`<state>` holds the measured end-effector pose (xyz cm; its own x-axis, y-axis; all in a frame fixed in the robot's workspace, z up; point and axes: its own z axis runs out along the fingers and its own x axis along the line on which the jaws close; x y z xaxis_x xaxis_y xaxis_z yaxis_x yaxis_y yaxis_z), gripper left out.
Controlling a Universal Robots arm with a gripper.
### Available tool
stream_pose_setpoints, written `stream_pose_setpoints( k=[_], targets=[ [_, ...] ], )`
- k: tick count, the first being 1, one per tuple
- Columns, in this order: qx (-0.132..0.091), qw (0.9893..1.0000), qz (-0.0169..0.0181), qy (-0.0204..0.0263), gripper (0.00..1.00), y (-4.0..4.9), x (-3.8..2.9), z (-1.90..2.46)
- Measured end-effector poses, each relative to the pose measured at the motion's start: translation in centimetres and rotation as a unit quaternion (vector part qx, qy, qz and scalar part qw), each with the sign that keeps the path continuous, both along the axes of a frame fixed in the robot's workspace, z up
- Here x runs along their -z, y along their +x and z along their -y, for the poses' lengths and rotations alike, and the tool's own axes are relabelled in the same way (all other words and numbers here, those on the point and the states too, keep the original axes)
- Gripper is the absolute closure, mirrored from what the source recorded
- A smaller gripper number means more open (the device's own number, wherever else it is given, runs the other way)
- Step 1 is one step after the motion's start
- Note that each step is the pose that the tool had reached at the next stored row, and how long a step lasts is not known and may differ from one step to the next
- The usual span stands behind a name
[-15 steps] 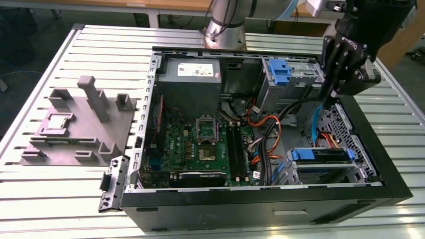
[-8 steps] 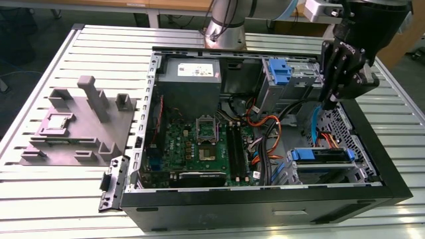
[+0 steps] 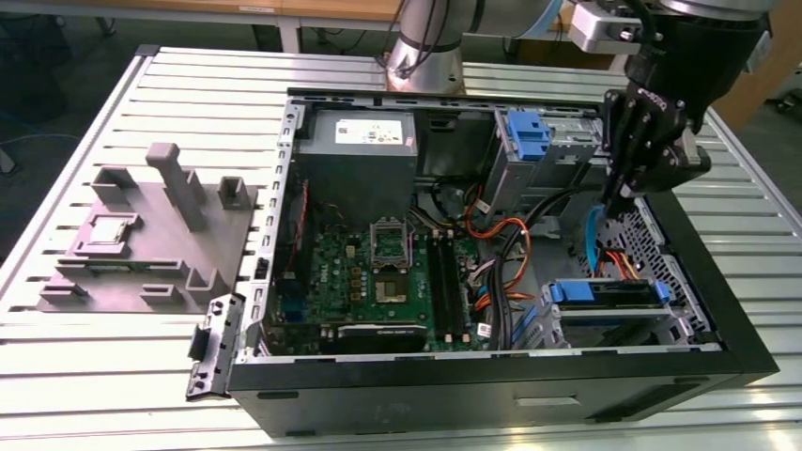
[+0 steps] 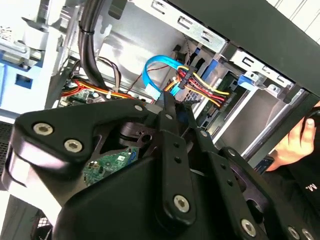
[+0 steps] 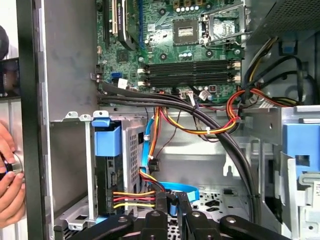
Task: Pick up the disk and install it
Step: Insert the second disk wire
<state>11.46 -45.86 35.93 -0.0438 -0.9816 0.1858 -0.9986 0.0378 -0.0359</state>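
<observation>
Disk, one in all, stands on edge in the silver drive cage at the corner of the open computer case on the exterior view's right. Its blue carrier faces the motherboard. In the first wrist view the same disk sits in the cage below its blue tab, with one bundle of yellow, red and black wires running to its edge. A single gripper hangs inside the case above that cage, near the case's side wall. Its two fingers are drawn together at the tips with nothing of the task between them; in the second wrist view they taper to a point just beside the power connector and one blue flat cable. A second blue piece, the upright bracket, stands on the rear drive bay, well apart from the disk. One grey power supply box sits in the far corner. Outside the case, one grey fixture block rests on the slatted table. A person's hand shows beyond the case wall.
</observation>
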Motion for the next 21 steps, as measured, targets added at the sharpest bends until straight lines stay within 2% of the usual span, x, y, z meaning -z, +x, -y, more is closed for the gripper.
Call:
stream_pose_setpoints(
  k=[3,5,9,10,14,15,16,21],
  targets=[
    [0.0,1.0,0.0,-0.0029,0.79,0.0,0.19,0.0],
    [0.0,1.0,0.0001,-0.0067,0.79,0.0,0.28,-0.01],
    [0.0,0.9997,0.0004,-0.026,0.78,0.0,0.47,0.0],
    [0.0,0.9995,0.0005,-0.0306,0.72,0.0,0.52,0.0],
    [0.0,0.9989,0.0006,-0.0465,0.72,0.0,0.69,0.0],
    [0.0,0.9988,0.0006,-0.0486,0.73,0.0,0.72,0.0],
    [0.0,0.9987,0.0006,-0.0504,0.79,0.0,0.74,0.0],
    [0.0,0.9983,0.0006,-0.0577,0.79,0.0,0.76,0.0]
  ],
)
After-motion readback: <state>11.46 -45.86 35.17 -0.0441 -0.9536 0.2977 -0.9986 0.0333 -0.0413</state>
